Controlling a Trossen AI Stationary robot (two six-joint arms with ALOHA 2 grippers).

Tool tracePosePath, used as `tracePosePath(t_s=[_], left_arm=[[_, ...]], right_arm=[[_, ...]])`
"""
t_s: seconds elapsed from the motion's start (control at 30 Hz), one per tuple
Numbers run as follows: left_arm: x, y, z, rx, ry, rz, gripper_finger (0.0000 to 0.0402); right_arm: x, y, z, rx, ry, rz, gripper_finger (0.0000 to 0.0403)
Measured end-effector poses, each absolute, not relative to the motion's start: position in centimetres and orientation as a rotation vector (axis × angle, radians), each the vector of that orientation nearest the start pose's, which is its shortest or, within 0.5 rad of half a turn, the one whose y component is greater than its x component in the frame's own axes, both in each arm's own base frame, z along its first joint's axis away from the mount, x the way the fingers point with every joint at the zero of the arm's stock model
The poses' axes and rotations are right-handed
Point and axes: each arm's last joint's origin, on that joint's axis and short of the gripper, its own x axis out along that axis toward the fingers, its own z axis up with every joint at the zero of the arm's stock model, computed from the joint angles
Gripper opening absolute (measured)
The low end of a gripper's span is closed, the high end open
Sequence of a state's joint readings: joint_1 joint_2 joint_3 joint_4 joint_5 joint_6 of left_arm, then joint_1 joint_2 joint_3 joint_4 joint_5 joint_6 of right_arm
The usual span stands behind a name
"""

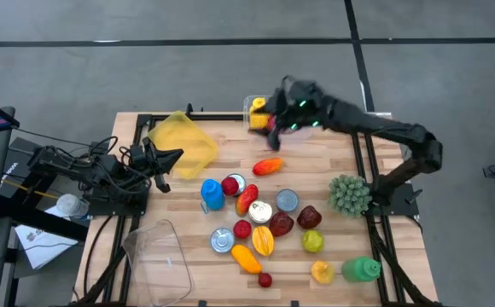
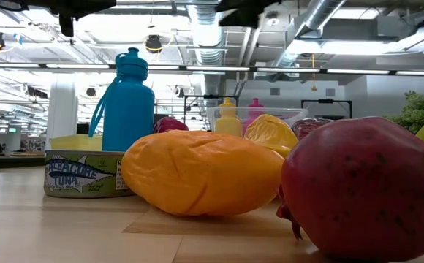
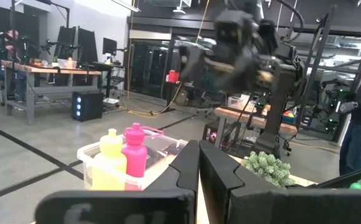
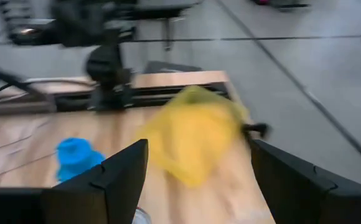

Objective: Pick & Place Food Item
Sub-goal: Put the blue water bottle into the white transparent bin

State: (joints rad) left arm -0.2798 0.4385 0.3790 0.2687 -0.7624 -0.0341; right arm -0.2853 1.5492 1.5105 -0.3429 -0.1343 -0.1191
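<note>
A dark red pomegranate [image 2: 365, 186] sits closest on the counter [image 1: 196, 273], with a yellow-orange mango [image 2: 201, 172] and a tuna can [image 2: 80, 174] beside it. Farther back, an orange-red food item [image 1: 267, 165] lies alone below the right tool [image 1: 283, 119], whose fingers stand apart by the clear bin [image 1: 256, 107]. The left tool [image 1: 164, 160] rests closed near the yellow lid [image 1: 186, 143].

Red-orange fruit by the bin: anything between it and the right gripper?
Nothing visible. The open right gripper hangs beside the clear bin; the red-orange fruit lies alone on bare wood, just toward the table's middle from it.
</note>
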Motion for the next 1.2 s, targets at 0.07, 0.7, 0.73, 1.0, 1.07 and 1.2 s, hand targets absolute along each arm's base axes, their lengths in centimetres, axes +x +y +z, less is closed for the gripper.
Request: tracePosePath(t_s=[0.07, 0.7, 0.73, 1.0, 1.07, 1.2], left_arm=[[11.7, -1.3, 27.9, -0.139, -0.191, 0.478, 0.0], [11.7, -1.3, 27.9, -0.143, -0.193, 0.477, 0.0], [11.7, -1.3, 27.9, -0.144, -0.194, 0.477, 0.0], [11.7, -1.3, 27.9, -0.146, -0.194, 0.476, 0.0], [11.7, -1.3, 27.9, -0.146, -0.194, 0.476, 0.0], [11.7, -1.3, 27.9, -0.146, -0.194, 0.476, 0.0]], right_arm=[[35.9, -7.9, 36.8, -0.066, 0.384, -0.064, 0.0276], [47.9, -1.3, 28.9, -0.076, 0.344, 0.298, 0.0276], [48.2, -1.3, 28.8, -0.063, 0.344, 0.306, 0.0276], [48.0, -1.6, 27.9, -0.042, 0.418, 0.312, 0.0276], [48.0, -1.7, 27.8, -0.04, 0.429, 0.313, 0.0273], [48.2, -2.1, 26.3, -0.031, 0.48, 0.309, 0.026]])
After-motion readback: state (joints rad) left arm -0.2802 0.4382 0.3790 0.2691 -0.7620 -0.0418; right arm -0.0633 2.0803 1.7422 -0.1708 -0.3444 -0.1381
